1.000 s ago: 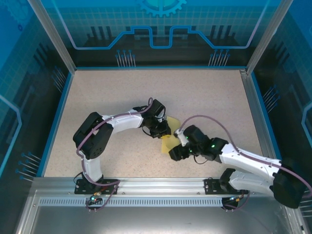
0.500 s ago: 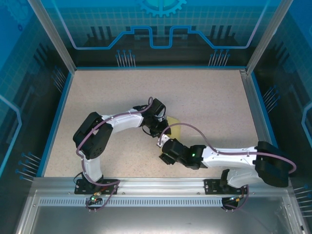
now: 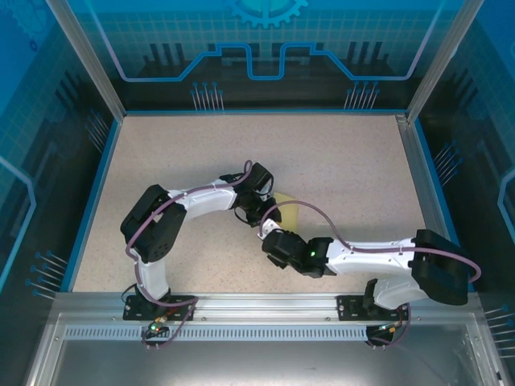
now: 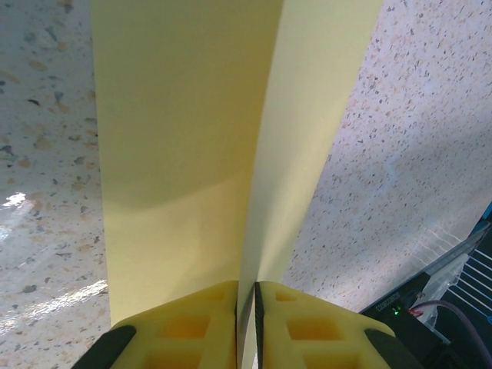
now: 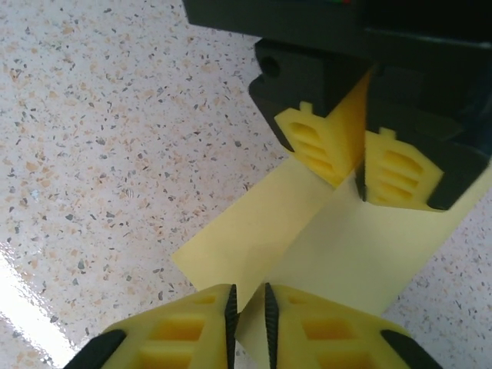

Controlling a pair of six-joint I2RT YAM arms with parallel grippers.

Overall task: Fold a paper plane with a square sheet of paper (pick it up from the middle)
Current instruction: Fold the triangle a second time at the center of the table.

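On the counter (image 5: 115, 115), the square sheet of paper (image 5: 323, 246), creased into a V, is pinched by the left end effector (image 4: 246, 288) while the right end effector (image 5: 247, 296) closes on it. The crease likely sharpens best with aligned grips and gentle tension.

Top view looks down from behind; 2 close wrist views share the paper (image 5: 346, 254).

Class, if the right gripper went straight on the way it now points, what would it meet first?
The right gripper is closing on the square sheet of paper; straight ahead along it, likely the left gripper clamping its far end.
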